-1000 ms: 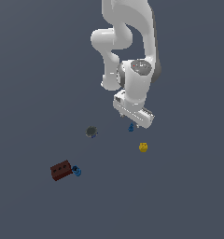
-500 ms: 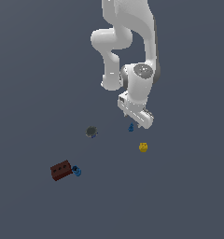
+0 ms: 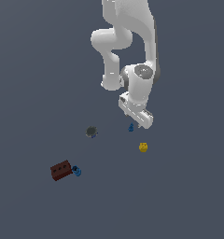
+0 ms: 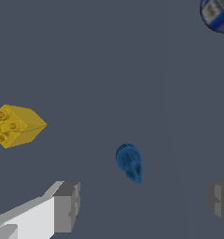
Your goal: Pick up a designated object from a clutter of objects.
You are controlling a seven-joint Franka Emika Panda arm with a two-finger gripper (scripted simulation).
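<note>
Wrist view first: the claw [image 4: 139, 205] is spread wide, one grey fingertip [image 4: 66, 205] on one side, the other on the far side, and nothing pinched between them. The small blue piece [image 4: 129, 162] sits in the gap between the fingers, a little ahead of the tips, touching neither — narrow, with a tapered end. Off beyond one finger lies the yellow lump [image 4: 16, 125], studded on one face, well apart from the blue piece. At the corner of the frame a round grey-and-blue object [image 4: 218, 14] shows only in part; what it is, hard to tell.

Over to the exterior view: the white arm [image 3: 132, 56] comes down from above and the claw [image 3: 138, 122] hangs low over the grey surface [image 3: 39, 70]. The small blue piece [image 3: 131, 127] stands just beneath it, at the edge of the claw body. The yellow lump [image 3: 143, 147] is near, below and to the exterior view's right of the claw. The dark grey lump [image 3: 91, 132] lies off to the exterior view's left. Well away — the red-brown brick [image 3: 60, 170] with two holes, and the chunkier blue piece [image 3: 76, 171] touching its end.
</note>
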